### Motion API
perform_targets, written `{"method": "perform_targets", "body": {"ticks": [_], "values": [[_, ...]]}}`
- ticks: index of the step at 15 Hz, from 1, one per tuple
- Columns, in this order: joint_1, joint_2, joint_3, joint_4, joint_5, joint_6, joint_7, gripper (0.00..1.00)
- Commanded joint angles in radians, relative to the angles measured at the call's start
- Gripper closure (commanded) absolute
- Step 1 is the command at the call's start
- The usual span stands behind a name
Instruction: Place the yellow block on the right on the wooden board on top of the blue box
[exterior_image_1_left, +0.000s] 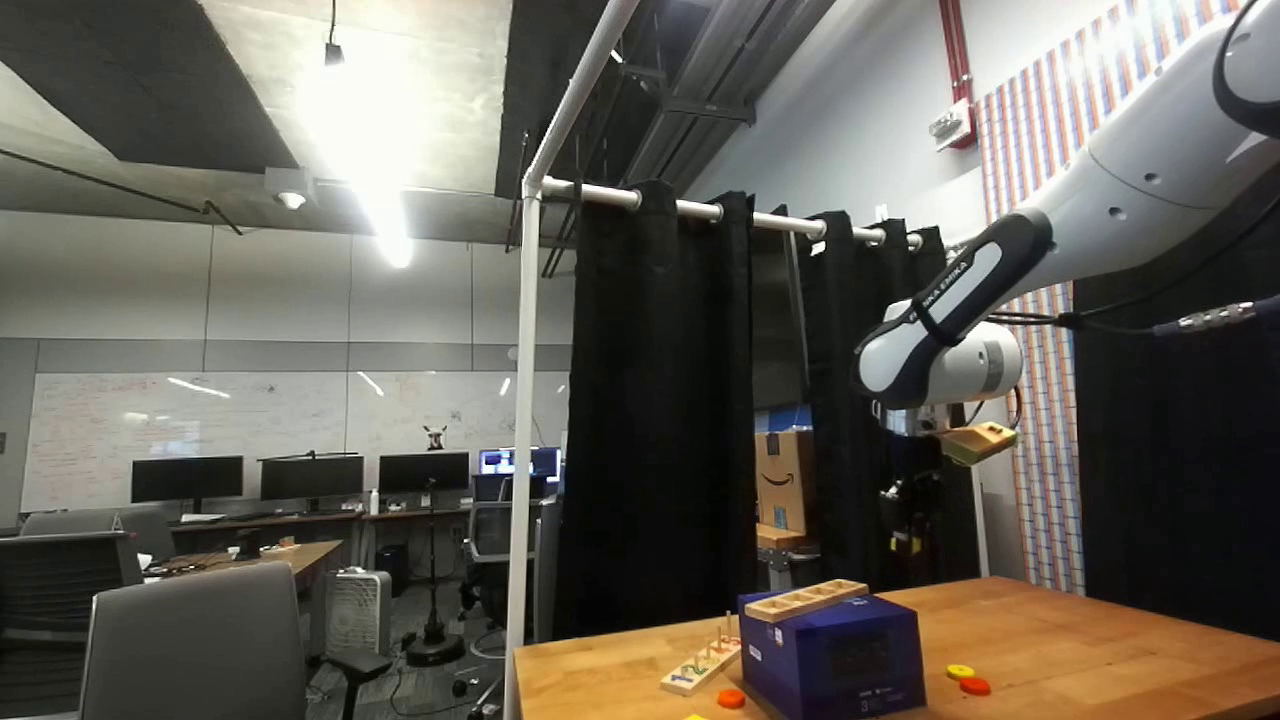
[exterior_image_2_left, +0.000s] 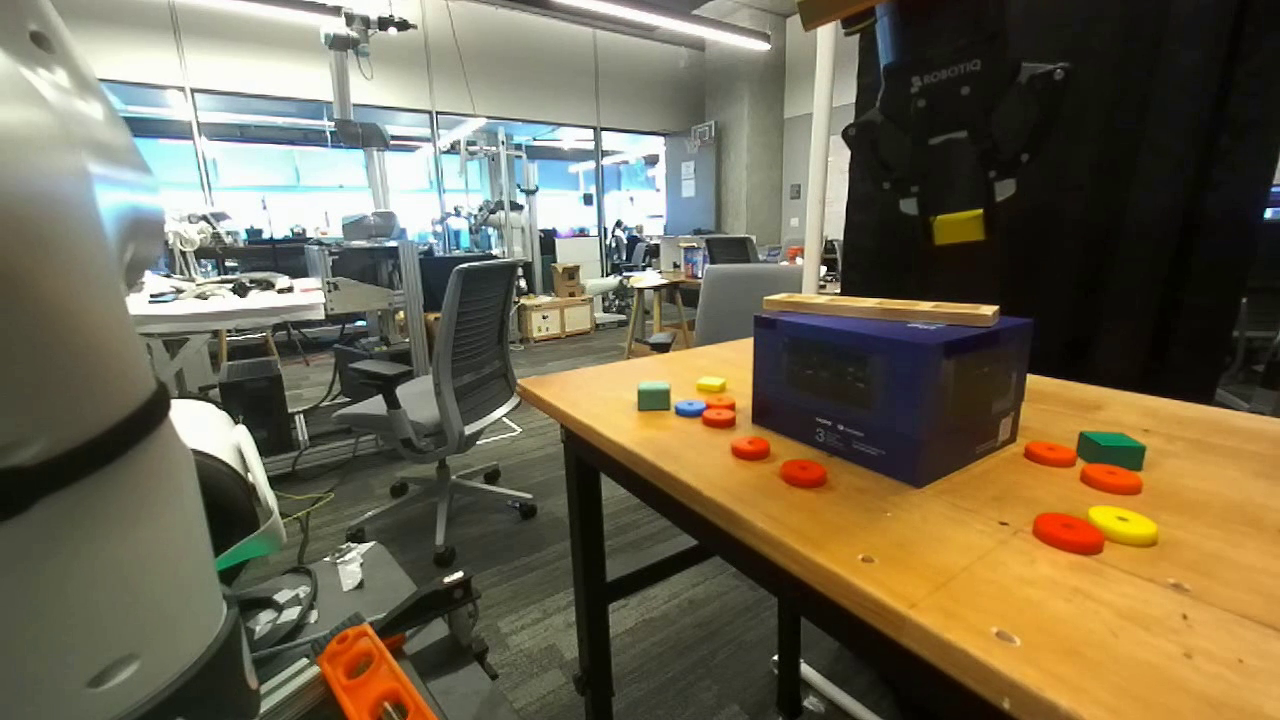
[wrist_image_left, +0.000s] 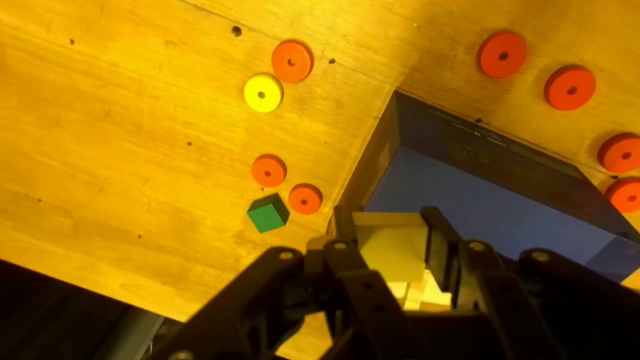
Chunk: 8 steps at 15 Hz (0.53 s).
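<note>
Gripper (wrist_image_left: 390, 227), jaws clamped on the yellow block (exterior_image_2_left: 958, 227), hangs above the right end of the blue box (exterior_image_2_left: 860, 395) bearing the wooden board (exterior_image_2_left: 880, 308).

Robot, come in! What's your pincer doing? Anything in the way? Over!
Pincer shut on yellow block, held in the air. Wooden board on blue box, block not yet placed. No obstacle seen between.

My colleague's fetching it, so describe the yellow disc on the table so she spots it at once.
Find the dark blue box on the wooden table. In an exterior view, look right of it, nearer the camera than a green block: the yellow disc lies flat beside an orange-red disc. It is the only yellow disc in sight; its neighbours are orange-red or green.
</note>
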Motion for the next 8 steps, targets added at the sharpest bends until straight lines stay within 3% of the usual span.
{"method": "perform_targets", "body": {"ticks": [1,8], "values": [[0.023,0.001,-0.001,0.036,-0.006,-0.005,0.025,0.86],[0.059,0.041,-0.008,0.084,0.033,-0.007,-0.006,0.86]]}}
